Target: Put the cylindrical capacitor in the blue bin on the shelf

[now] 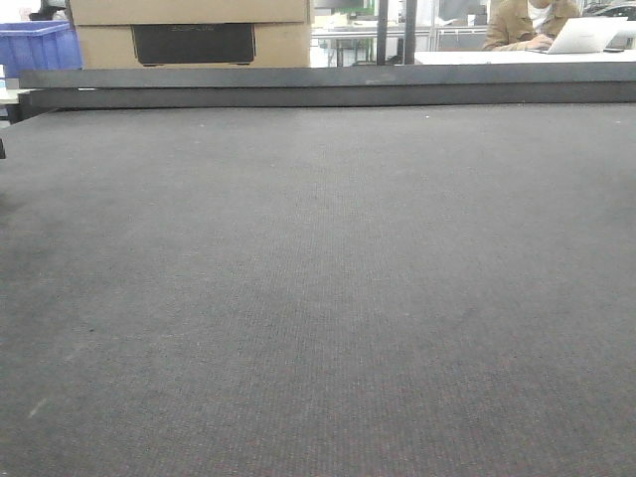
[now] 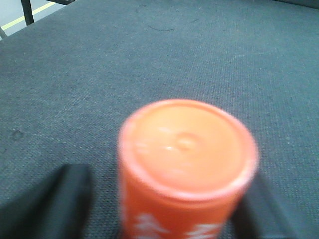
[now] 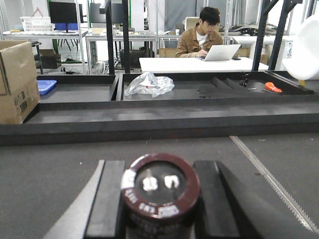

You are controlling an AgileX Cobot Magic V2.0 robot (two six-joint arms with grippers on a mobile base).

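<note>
A dark woven table top (image 1: 318, 298) fills the front view, with a low black rail along its far edge. Beyond the rail, a cardboard box (image 1: 189, 30) stands at 11 o'clock and a blue crate (image 1: 40, 45) sits at 10 o'clock.

In the right wrist view, black shallow trays (image 3: 199, 92) run across the far side of the table. A man in a brown jacket (image 3: 202, 35) sits behind them at 12 o'clock, at a white desk with an open laptop (image 3: 219, 52). A crumpled clear plastic bag (image 3: 148, 84) lies in the middle tray. A flat blue tray (image 3: 46, 86) rests at 9 o'clock, and a small orange thing (image 3: 272, 87) at 2 o'clock.

The left gripper (image 2: 164, 179) shows as two blurred black fingers at 7 and 5 o'clock in its own view. An orange cylinder (image 2: 187, 149) with white print stands upright between them. A strip of mat shows between it and the 7 o'clock finger. I cannot tell whether that claw grips the cylinder.

The right gripper (image 3: 159, 172) is closed narrow on the cylindrical capacitor (image 3: 160, 189). The capacitor is at 6 o'clock in the right wrist view, over the table. It has a dark maroon sleeve, and its two metal terminals face the camera. The black pads (image 3: 107, 199) touch it on both sides.
</note>
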